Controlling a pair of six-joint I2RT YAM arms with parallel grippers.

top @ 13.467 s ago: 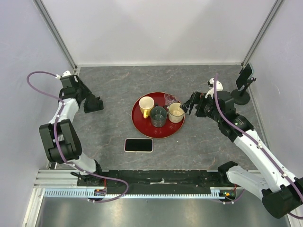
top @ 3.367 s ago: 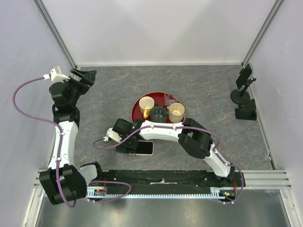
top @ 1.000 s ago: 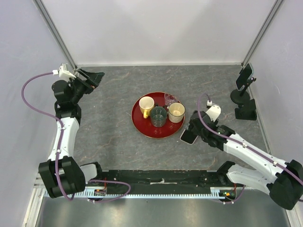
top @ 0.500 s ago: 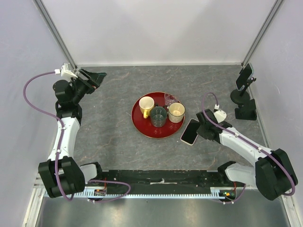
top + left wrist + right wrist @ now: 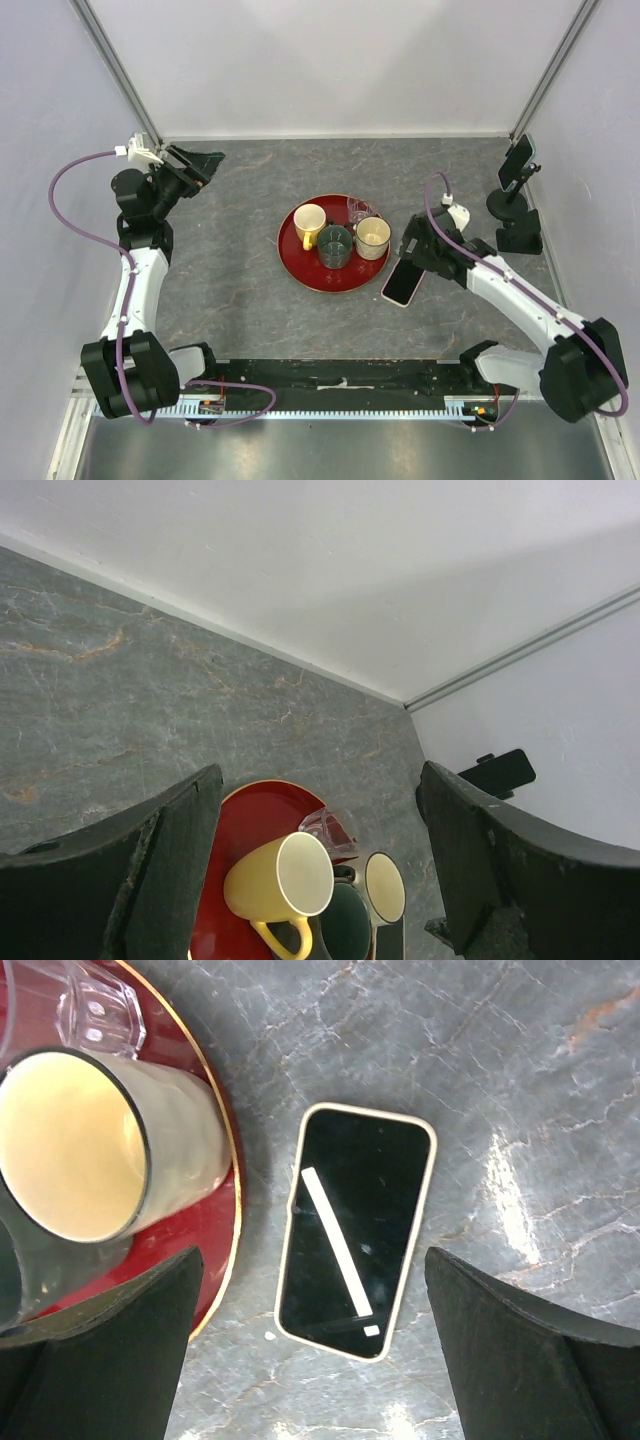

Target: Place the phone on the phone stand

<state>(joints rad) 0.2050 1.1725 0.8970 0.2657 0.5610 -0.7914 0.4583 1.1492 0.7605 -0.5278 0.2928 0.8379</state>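
Here the phone lies flat on the grey marbled table, dark screen up in a pale case. In the top view it is just off the rim of the red tray, at about 4 o'clock from the tray's centre. A narrow strip of table shows between case and rim, so the two are apart. The right gripper hangs over the phone with its jaws spread wide. Its fingers stand one on each side of the phone, neither touches it, and the gripper has hold of nothing. The phone stand is at the table's right edge, roughly 2 o'clock from the phone and well apart from it, its black clamp head raised on a stem above a round base. On the tray, a yellow mug sits at 10 o'clock, a dark cup near the middle, a cream mug at 3 o'clock and a clear glass at 1 o'clock. The left gripper is held up toward the table's 10 o'clock corner, well apart from the tray. Its jaws are also wide open with nothing between them; its wrist camera looks past them to the tray and the stand's clamp.
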